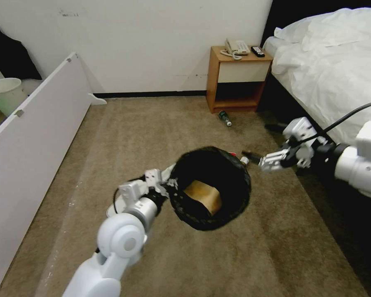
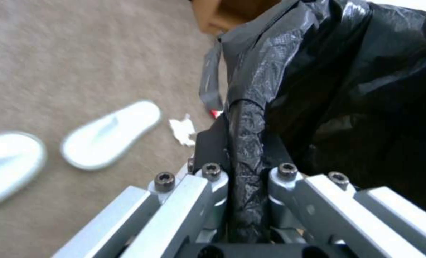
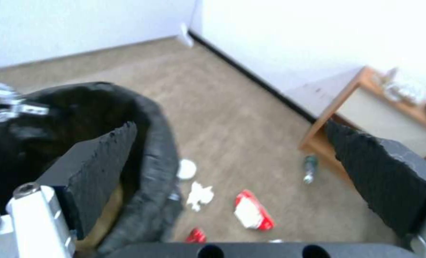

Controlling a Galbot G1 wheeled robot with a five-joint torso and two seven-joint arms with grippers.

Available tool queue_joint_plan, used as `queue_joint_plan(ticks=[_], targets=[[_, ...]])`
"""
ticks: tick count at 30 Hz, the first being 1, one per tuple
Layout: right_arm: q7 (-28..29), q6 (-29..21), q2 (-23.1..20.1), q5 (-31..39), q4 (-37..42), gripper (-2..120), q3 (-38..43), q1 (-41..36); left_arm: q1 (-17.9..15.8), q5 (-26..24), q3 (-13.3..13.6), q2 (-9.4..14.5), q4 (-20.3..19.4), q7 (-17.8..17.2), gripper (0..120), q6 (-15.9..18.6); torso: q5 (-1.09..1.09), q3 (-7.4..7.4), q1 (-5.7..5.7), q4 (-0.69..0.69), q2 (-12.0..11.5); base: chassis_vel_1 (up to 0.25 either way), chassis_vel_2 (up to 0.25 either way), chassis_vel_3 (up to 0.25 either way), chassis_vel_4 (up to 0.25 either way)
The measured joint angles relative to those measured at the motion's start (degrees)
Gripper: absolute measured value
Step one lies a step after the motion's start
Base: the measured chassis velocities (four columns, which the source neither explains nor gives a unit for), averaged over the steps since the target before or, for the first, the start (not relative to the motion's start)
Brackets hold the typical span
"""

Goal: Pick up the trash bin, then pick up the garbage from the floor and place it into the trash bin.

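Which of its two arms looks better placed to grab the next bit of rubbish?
Probably the right. The right gripper is open and empty beside the trash bin, above the red-white wrapper, while the left gripper is clamped on the bin's rim.

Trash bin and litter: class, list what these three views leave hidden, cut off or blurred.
- Trash bin: head view, white body hidden by black liner.
- Brown paper bag: inside, lower part in shadow.
- Slippers: left wrist view, blurred; one cut by the edge.
- Red-white wrapper: right wrist view, print blurred.
- Left gripper: clamps the liner rim; fingertips covered by plastic.
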Motion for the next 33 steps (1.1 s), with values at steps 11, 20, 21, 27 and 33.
queue_joint_plan(ticks=[11,20,21,27,33], targets=[[6.18,0.95,2.85,0.35,-1.81,100,2.76,-1.77,0.29,2.76,-6.14,-0.13,-2.45,0.16,4,0.94,0.0,0.0,0.0,0.01,0.0,0.0,0.0,0.0,0.0],[15.01,1.3,6.21,-0.04,-1.79,100,-3.22,-1.79,0.22,3.51,-8.72,0.25,-3.58,0.16,4,1.62,0.0,0.0,0.0,0.0,0.0,0.0,0.0,0.0,0.0],[15.96,1.35,6.69,-0.14,-1.79,100,-4.09,-1.8,0.19,3.31,-9.33,0.53,-3.68,0.15,4,1.7,0.0,0.0,0.0,0.0,0.0,0.0,0.0,0.0,0.0],[17.63,1.24,7.62,-1.18,-1.93,100,-6.27,-1.8,-0.06,2.11,-11.17,0.99,-3.98,0.16,4,2.05,-0.01,0.0,0.0,0.01,0.0,0.0,0.0,0.0,0.0],[17.65,1.51,8.52,-2.27,-2.78,100,-8.54,-1.51,-0.25,0.98,-12.63,1.07,-4.02,0.08,4,2.36,0.0,0.0,0.0,0.01,0.0,0.0,0.0,0.0,0.0]])
